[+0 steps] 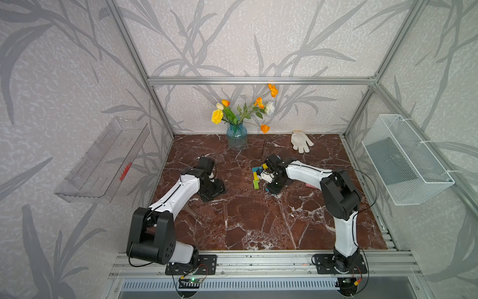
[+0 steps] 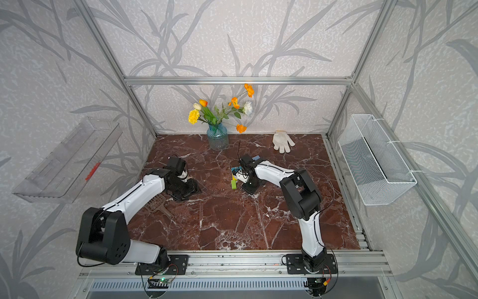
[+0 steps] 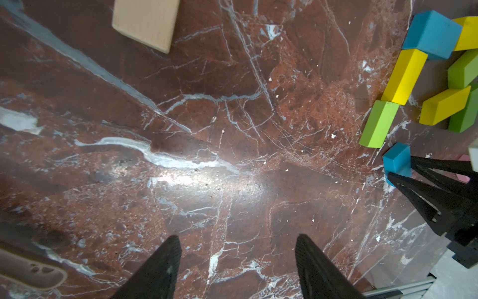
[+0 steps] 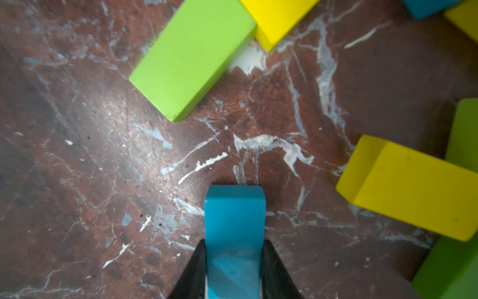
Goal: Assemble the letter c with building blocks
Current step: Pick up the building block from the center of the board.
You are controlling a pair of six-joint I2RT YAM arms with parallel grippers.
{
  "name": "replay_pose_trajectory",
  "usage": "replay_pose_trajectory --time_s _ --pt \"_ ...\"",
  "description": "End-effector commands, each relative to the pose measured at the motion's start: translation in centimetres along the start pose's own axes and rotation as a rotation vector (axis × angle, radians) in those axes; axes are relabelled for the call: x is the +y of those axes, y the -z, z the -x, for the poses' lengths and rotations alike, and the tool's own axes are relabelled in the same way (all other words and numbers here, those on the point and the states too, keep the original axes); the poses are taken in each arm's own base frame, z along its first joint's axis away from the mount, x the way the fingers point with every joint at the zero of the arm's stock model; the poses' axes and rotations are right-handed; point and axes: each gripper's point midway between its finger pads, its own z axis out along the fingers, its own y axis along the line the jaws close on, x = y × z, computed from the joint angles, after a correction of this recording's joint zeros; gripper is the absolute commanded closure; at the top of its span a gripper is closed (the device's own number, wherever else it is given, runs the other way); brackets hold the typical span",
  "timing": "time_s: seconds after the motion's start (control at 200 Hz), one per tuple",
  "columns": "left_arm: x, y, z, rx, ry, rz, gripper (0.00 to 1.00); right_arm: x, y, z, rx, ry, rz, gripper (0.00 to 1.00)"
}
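One blue block [image 4: 234, 207] gripped by right hand [image 4: 234, 242]; left hand [image 3: 237, 236] gapes; vase [image 1: 237, 138] holds flowers [image 1: 217, 116].

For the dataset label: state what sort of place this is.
Probably a staged robot test cell, dressed like a room: an aluminium frame lined with leaf-print wallpaper, a vase of flowers, and a left arm and right arm bolted to a front rail.

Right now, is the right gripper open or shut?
The right gripper is shut on the blue block: in the right wrist view both black fingers sit flush against its sides, no gap showing.
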Motion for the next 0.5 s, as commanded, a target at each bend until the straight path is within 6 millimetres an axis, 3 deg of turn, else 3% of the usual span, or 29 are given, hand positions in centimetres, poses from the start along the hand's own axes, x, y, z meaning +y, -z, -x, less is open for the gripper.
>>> replay_pose_trajectory --time_s 0.0,0.18,0.495 --pt "-1.1 0.7 -0.3 -0.008 0.017 -0.064 0.29 0.9 1.1 -0.8 -0.006 -0.071 0.037 0.71" --pt "-1.5 1.2 -0.5 -0.015 0.037 -0.088 0.29 2.0 2.9 -0.2 -0.079 -0.242 0.087 0.72" --pt "1.2 1.5 0.0 0.007 0.082 0.015 0.29 4.7 4.6 2.4 -0.13 -0.514 0.128 0.72"
